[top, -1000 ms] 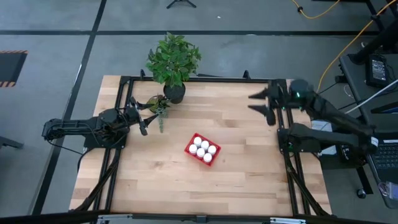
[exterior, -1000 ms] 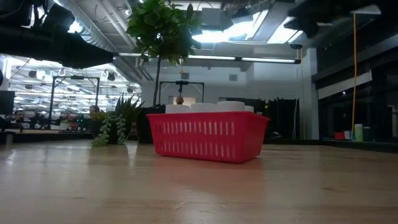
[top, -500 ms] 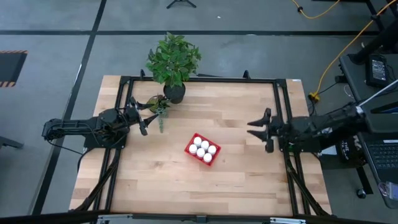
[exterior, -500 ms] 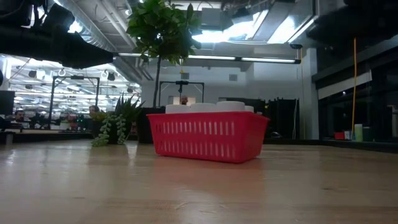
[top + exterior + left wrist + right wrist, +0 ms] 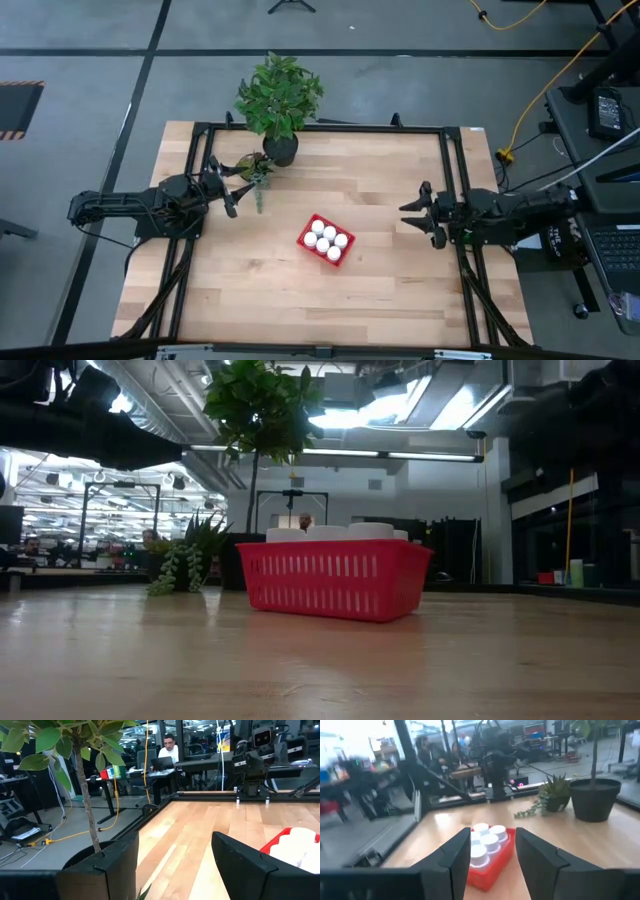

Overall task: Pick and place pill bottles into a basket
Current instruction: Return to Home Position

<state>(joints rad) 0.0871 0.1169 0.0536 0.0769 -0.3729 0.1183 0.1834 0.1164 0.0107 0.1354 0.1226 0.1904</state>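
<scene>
The job looks finished: all bottles [image 5: 322,245] in view sit in the basket [image 5: 349,250] at mid-desk [image 5: 380,290], while the left jaws near the plant [image 5: 280,95] and the right jaws by the right edge stand apart, empty.

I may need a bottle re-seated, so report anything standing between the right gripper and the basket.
Nothing visible does. The right gripper hangs open near the right edge of the table, and only bare wood lies between it and the red basket, where the pill bottles already sit. The left gripper waits by the plant pot.
</scene>
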